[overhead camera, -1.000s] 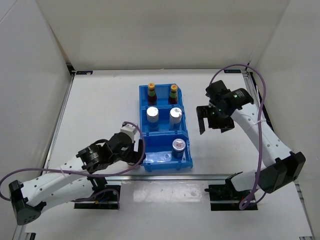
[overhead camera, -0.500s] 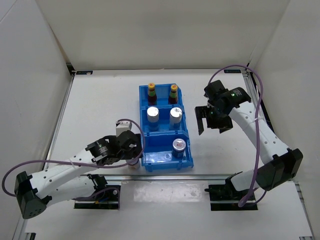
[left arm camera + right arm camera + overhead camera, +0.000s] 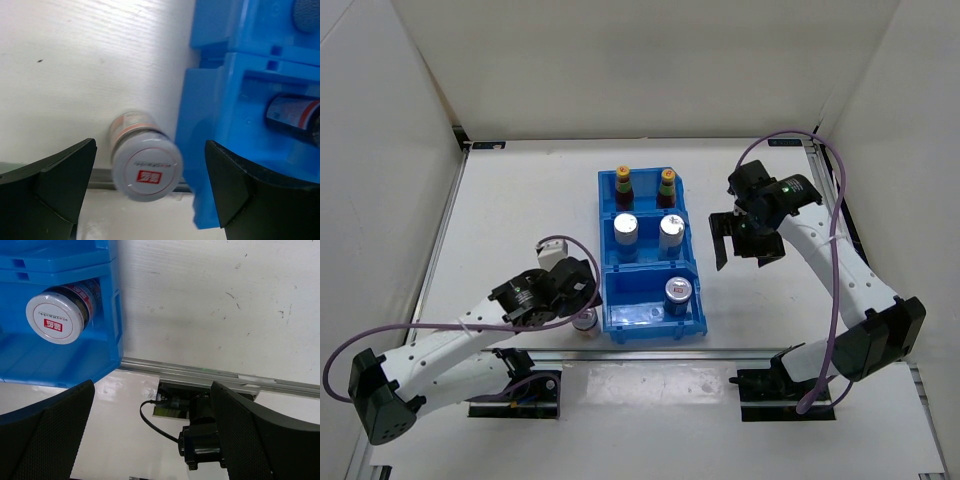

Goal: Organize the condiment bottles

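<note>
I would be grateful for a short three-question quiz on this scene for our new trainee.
1. True or false: both condiment bottles stand at the far end of the blue tray.
2. How many silver-topped cans are inside the tray? A) two B) three C) four
3. Fill in: the lone can outside the tray stands on the table at the tray's ____ side.
Key: 1 true; 2 B; 3 left.

Robotics lab test cell: white panel walls (image 3: 620, 70) box in white table (image 3: 520, 200); aluminium rail frame (image 3: 442, 240); bolted left arm (image 3: 450, 345), right arm (image 3: 840, 270); purple cabling (image 3: 790, 133).
</note>
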### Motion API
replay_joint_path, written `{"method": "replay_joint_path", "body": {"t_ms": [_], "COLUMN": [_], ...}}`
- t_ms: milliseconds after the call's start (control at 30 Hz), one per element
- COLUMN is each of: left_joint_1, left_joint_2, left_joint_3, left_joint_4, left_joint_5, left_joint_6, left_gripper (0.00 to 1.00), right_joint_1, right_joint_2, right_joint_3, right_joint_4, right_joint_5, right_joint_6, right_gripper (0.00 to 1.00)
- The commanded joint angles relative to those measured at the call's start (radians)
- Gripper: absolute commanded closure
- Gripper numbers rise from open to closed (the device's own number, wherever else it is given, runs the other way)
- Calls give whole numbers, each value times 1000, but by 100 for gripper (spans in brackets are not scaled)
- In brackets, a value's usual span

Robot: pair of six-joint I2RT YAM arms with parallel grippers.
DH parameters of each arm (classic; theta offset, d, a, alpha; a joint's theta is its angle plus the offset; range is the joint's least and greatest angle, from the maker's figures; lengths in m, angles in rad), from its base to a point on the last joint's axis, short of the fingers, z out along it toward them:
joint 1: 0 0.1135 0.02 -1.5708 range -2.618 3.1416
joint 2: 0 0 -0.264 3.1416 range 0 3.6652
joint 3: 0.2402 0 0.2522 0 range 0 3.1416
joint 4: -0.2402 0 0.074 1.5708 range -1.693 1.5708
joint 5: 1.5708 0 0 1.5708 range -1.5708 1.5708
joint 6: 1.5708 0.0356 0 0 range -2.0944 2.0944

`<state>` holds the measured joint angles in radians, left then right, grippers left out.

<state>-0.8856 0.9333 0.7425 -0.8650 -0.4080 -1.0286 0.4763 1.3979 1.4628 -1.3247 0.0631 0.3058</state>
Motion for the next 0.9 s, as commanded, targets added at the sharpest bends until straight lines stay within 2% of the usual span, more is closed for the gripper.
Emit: {"method": "replay_joint_path", "body": {"t_ms": [0,267,600,867], "left_joint_1": [5,5,14,14], "left_joint_2": [-54,-38,4,-41], "left_joint_3": [-22,-20,-69,21], "left_joint_4": [-126,-172,-151,-150], "left_joint_5": [-51,-22,5,-81], "left_joint_6": [-40,-82,-100,-88], "left_gripper": [0,0,0,0], "right_joint_1": [-2,-2,-2,-2], "right_joint_2": [9,18,18,18], "right_joint_3": [22,22,13,13], "right_joint_4": [13,13,13,13], "right_joint_5": [-17,-26,-54,-63], "right_joint_6": [-10,-10,-19,-19], "right_gripper": [0,0,0,0]}}
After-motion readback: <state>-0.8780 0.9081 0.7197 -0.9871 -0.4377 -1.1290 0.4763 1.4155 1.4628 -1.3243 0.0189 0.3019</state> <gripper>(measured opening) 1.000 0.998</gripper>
